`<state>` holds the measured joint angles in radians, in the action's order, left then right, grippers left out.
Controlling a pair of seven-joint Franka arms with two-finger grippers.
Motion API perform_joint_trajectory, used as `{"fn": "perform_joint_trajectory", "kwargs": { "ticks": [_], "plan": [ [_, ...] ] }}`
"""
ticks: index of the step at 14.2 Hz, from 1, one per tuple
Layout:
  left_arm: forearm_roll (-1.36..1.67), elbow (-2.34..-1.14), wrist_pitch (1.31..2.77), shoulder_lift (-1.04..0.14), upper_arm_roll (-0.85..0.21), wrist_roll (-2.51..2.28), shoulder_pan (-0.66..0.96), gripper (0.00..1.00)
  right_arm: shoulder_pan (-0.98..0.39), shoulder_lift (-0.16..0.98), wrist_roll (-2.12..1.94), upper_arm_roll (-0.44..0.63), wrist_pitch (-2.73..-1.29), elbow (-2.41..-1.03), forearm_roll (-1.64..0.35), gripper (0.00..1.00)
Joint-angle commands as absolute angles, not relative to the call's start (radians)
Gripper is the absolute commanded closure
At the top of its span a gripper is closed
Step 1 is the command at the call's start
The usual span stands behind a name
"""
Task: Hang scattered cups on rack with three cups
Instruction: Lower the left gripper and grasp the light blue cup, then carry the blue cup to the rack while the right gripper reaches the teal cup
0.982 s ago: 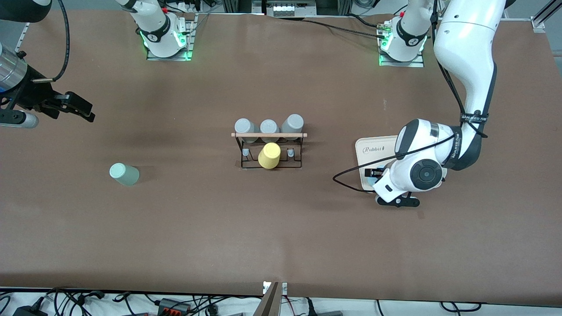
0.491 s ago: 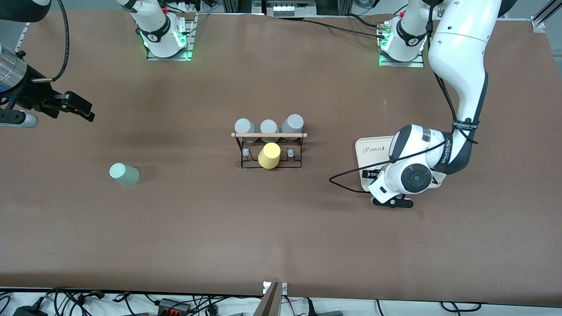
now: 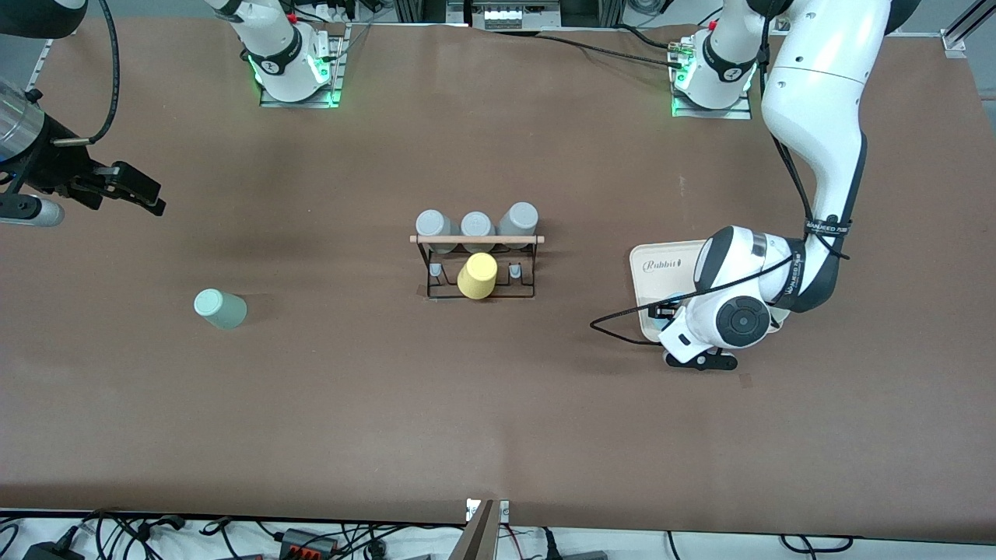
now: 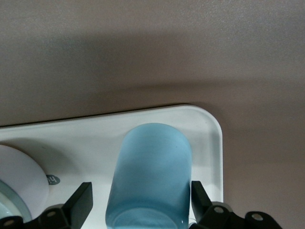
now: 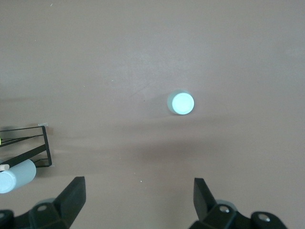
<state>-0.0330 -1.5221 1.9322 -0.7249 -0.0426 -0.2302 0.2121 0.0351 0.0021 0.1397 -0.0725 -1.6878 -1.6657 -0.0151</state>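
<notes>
Your left gripper (image 4: 138, 210) sits low over the white tray (image 3: 652, 268) at the left arm's end of the table, its fingers (image 4: 78, 205) spread to either side of the light blue cup (image 4: 150, 176), which stands upside down on the tray near one rounded corner; the far finger appears to touch the cup's wall while a gap shows at the other, so read this as a grasp being set, though the wrist view cuts off the fingertips and contact is not certain. Straddling the cup at its upper, closed end suits a lift that keeps the mouth free for a peg. The rack (image 3: 476, 264) stands at mid-table, with three grey cups (image 3: 476, 227) in a row on its side away from the front camera and a yellow cup (image 3: 477, 275) on its middle near peg, leaving the two small pegs (image 3: 436, 271) flanking it free for the scattered pair. The mint green cup (image 3: 219, 308) stands inverted on the bare table toward the right arm's end, well apart from the rack. Your right gripper (image 5: 138, 200) waits above that end with its fingers wide apart and nothing between them, looking down on the green cup.
</notes>
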Motion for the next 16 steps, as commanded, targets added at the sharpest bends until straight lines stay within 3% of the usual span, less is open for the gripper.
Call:
{"fn": "perform_joint_trajectory", "kwargs": {
  "ticks": [1,3,5,10,14,16],
  "plan": [
    [-0.04,-1.542,1.927,-0.71,-0.049,-0.23,0.207,0.5,0.041,0.008,0.15,-0.077,-1.664,-1.641,-0.017,0.0],
    [-0.037,-1.528,1.899,-0.703,-0.052,-0.239,0.221,0.87,0.041,0.008,0.153,-0.077,-1.664,-1.641,-0.017,0.0],
    [-0.035,-1.484,1.833,-0.687,-0.066,-0.239,0.238,0.99,0.041,0.008,0.153,-0.077,-1.664,-1.641,-0.017,0.0],
    [-0.003,-1.257,1.672,-0.681,-0.17,-0.239,0.258,0.99,0.041,0.006,0.155,-0.077,-1.664,-1.641,-0.017,0.0],
    [0.072,-1.082,1.695,-0.702,-0.202,-0.325,0.339,0.99,0.041,0.008,0.156,-0.077,-1.66,-1.644,-0.018,0.0],
    [0.193,-1.054,1.735,-0.709,-0.202,-0.455,0.35,0.99,0.041,0.02,0.152,-0.075,-1.646,-1.647,-0.015,0.0]
  ]
}}
